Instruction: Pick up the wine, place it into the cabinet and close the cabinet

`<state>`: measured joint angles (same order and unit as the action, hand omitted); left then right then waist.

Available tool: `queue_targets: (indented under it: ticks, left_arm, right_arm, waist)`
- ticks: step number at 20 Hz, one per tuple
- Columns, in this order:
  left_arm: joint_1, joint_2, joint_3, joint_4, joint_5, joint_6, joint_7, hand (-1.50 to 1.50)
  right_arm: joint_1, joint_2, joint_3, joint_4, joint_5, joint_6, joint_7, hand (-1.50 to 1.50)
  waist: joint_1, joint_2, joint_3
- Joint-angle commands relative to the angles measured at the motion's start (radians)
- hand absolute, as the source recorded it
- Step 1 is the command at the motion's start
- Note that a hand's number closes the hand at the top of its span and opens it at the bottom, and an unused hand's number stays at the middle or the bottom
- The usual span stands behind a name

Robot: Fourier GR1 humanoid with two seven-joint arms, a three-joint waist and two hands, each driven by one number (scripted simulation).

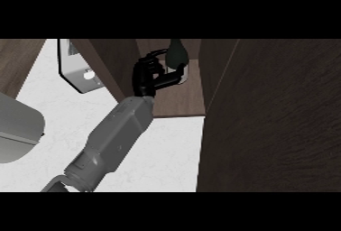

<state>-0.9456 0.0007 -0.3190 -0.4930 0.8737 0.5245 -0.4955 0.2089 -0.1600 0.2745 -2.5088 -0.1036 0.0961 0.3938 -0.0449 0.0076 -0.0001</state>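
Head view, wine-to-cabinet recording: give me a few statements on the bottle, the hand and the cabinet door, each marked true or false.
1. The dark green wine bottle is inside the brown wooden cabinet. True.
2. The black left hand is open and clear of the bottle. False: its fingers curl round the bottle's lower part.
3. The dark brown cabinet door is shut. False: it stands open at the view's right, and the shelf shows.
4. Only one grey forearm is in view, crossing the white counter. True.
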Motion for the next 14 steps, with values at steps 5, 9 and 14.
queue_targets:
  ticks: [5, 9, 14]
  left_arm:
    - [-0.138, 0.036, 0.031, 0.133, -0.059, 0.062, 0.008, 1.5]
    - [-0.176, 0.06, 0.004, 0.228, -0.118, 0.131, -0.007, -1.5]
    - [-0.2, 0.07, -0.011, 0.335, -0.161, 0.143, -0.009, -1.5]
  right_arm:
    - [0.066, 0.002, -0.008, -0.166, -0.096, 0.003, 0.046, -1.5]
    - [0.043, 0.001, -0.025, -0.146, -0.104, 0.008, 0.056, -1.5]
    - [0.02, 0.036, 0.03, -0.117, -0.077, 0.007, 0.035, -1.5]
  waist:
    - [0.004, -0.002, 0.0]
    - [0.001, 0.001, 0.0]
    - [-0.016, 0.011, -0.001]
